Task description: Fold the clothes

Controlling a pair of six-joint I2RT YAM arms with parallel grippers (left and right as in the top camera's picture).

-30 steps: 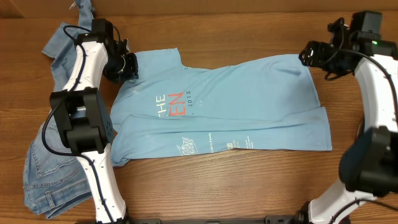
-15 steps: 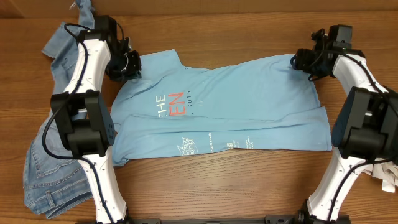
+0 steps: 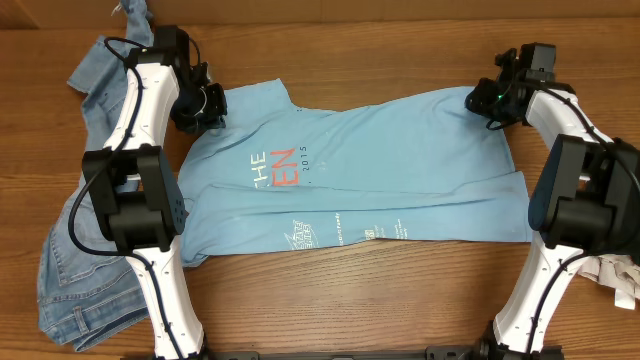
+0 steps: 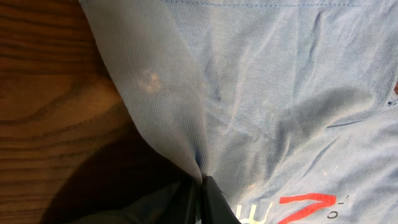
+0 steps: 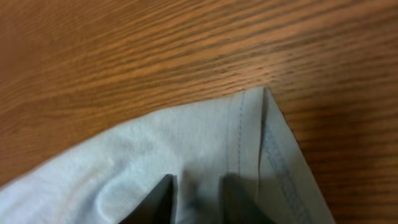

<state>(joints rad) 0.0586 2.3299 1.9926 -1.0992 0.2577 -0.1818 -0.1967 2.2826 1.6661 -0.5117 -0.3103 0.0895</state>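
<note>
**Both grippers at the T-shirt's far corners**

Left gripper (image 4: 200, 186): fingers pressed together on a raised ridge of sky-blue fabric. The pinched fold runs up and away from the tips in the left wrist view, with coral-red lettering (image 3: 272, 168) just beside it. Seen from overhead, this grip sits at the T-shirt's (image 3: 400, 160) far left corner, by the sleeve and collar.

Right gripper (image 5: 200, 183): fingers a narrow gap apart, set down on the T-shirt's far right corner right behind the stitched hem, cloth showing in the gap. Cannot tell whether the cloth is actually clamped.

The T-shirt is spread mostly flat on the wooden table (image 3: 400, 300), front up, stretched between the two grippers. One lengthwise crease crosses its lower half.

Denim jeans (image 3: 75, 260) lie bunched off the T-shirt's left edge, under the left arm. A whitish cloth (image 3: 618, 275) lies past the T-shirt's near right corner.
</note>
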